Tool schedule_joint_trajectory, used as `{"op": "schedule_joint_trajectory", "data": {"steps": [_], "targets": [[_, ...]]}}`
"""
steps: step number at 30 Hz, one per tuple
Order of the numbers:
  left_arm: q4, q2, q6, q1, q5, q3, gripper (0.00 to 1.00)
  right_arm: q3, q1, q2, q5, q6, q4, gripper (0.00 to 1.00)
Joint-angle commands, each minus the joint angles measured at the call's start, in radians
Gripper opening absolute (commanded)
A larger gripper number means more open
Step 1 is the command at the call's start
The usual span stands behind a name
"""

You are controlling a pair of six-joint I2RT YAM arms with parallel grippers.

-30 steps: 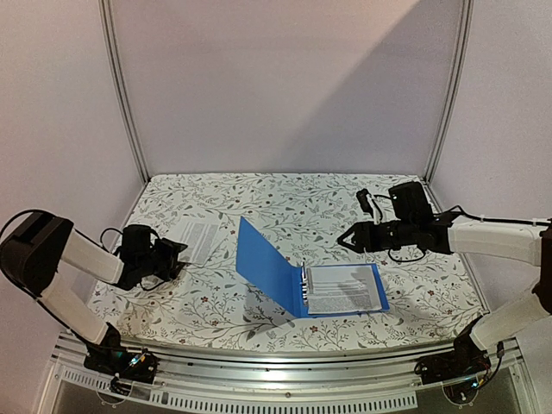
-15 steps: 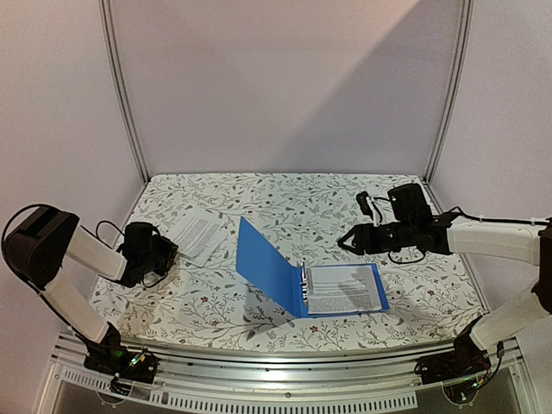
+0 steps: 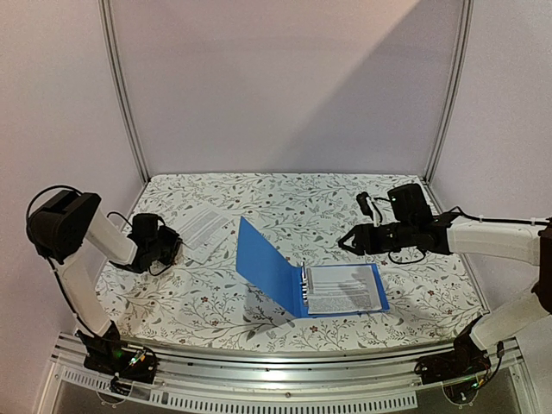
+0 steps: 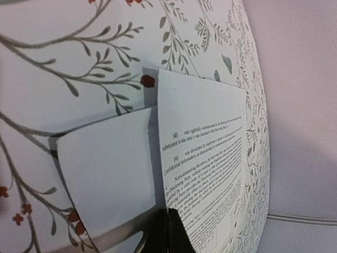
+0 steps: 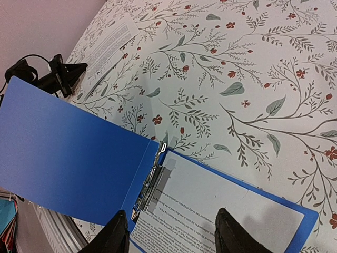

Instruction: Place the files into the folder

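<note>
Item 1, far left: the left gripper [image 3: 175, 247] is being kept low over the floral tablecloth [image 3: 302, 200], its jaws clenched on the near left edge of the loose file [image 3: 205, 228]. In the left wrist view a dark finger [image 4: 169, 234] is being pressed onto the printed sheet, and part of the glossy sleeve is being curled up off the cloth.

Item 2, centre: the folder [image 3: 274, 266], bright blue, is being left open on the cloth. Its left cover is being held tilted upward, and its right cover is lying flat. The metal rings [image 5: 152, 179] are being shown along the inner spine.

Item 3, right of centre: the filed sheets [image 3: 343, 289] are being carried on the flat right cover, threaded on the rings.

Item 4, right: the right gripper [image 3: 345, 240] is being held above the folder's far right side, its fingers [image 5: 117, 232] spread apart with nothing grasped between them.
</note>
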Motion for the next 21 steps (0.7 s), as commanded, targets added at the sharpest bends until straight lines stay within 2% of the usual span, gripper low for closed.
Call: {"op": "schedule_joint_trajectory", "data": {"steps": [1, 9, 16, 21], "targets": [[0.065, 0.021, 0.036, 0.009, 0.051, 0.015, 0.00, -0.007, 0.003, -0.019, 0.014, 0.008, -0.014, 0.54], [0.062, -0.131, 0.168, 0.006, 0.100, 0.059, 0.00, -0.004, 0.005, -0.023, 0.014, 0.010, -0.001, 0.54], [-0.109, -0.318, 0.254, -0.010, 0.147, 0.081, 0.00, -0.014, 0.005, -0.019, 0.013, 0.011, 0.014, 0.54], [-0.302, -0.491, 0.331, -0.011, 0.172, 0.094, 0.00, -0.008, 0.009, -0.005, -0.012, 0.013, 0.032, 0.54]]}}
